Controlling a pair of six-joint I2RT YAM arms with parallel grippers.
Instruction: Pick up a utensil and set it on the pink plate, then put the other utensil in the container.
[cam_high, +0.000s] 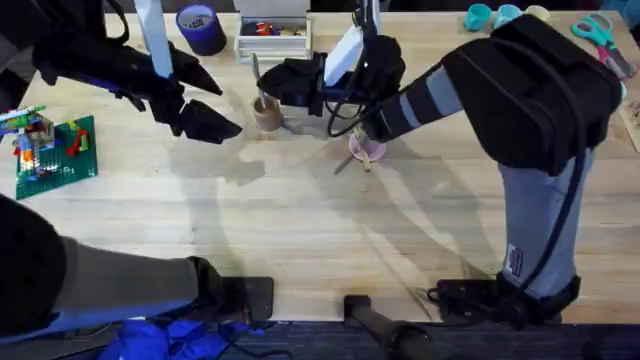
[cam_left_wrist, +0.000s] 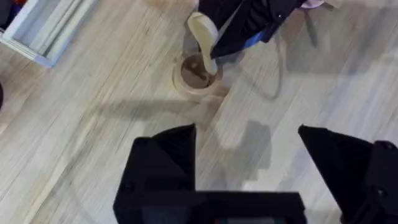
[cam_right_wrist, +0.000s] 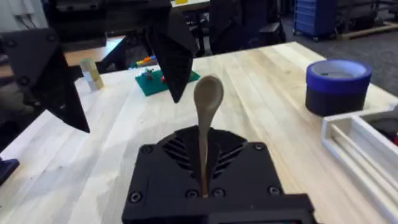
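Right gripper (cam_left_wrist: 214, 46): fingers clamp the pale cream round-bowled spoon (cam_left_wrist: 204, 37), handle tip over the tan-brown wooden cup (cam_left_wrist: 198, 76).
Left gripper (cam_left_wrist: 249, 165): fingers spread, empty.
Risk: off-centre release could tip the cup.

Spoon (cam_left_wrist: 203, 38) above cup (cam_left_wrist: 196, 77) (upright)

The right gripper (cam_right_wrist: 204, 180) has its jaws closed on the spoon (cam_right_wrist: 207, 118) handle, the rounded bowl end standing up clear of them. Beyond it, the left gripper (cam_right_wrist: 112, 68) hangs over the wooden counter (cam_right_wrist: 267, 112) with jaws spread apart. A dark blue cylinder (cam_right_wrist: 339, 86) stands on the counter near a white bin (cam_right_wrist: 360, 143).
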